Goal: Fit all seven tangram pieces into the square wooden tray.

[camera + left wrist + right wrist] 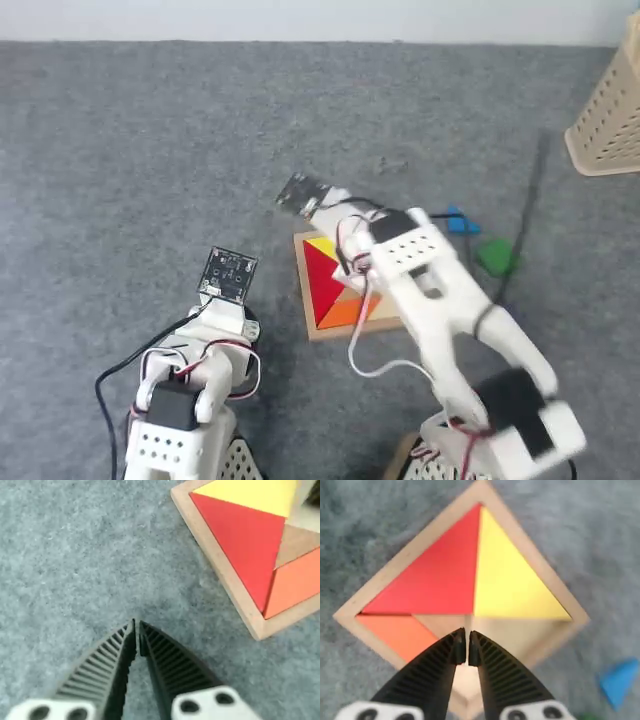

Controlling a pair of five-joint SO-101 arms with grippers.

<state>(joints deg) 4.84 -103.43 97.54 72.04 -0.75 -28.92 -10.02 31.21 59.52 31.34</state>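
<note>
The grey felt-like table covering [150,150] takes up most of the scene and carries everything else. The right arm [440,300] is stretched forward so that its wrist stands over the square wooden tray [532,556]. The right gripper [467,642] points down at the bare wood in the middle of the tray, with its ribbed jaws pressed together and nothing between them. This looks like the pose of an arm with no piece in hand. The left arm [190,390] is folded back near its base, well clear of the tray, probably to leave the other arm room. The left gripper [136,630] hangs over bare covering beside the tray's corner, its jaws drawn in until the tips almost meet, and it holds nothing. A cream slotted basket [610,110] stands at the far edge, apart from the work. In the tray, the large red triangle [435,577] and the large yellow triangle [512,587] lie flush along a shared edge and fill one half. An orange piece [400,632] is tucked against the red one in a corner, a small brown triangle lies beside them, and the remaining floor is open wood. A blue piece [462,222] and a green piece [495,257] lie loose on the covering just beyond the tray on the right arm's side, so the task seems just over half done.
</note>
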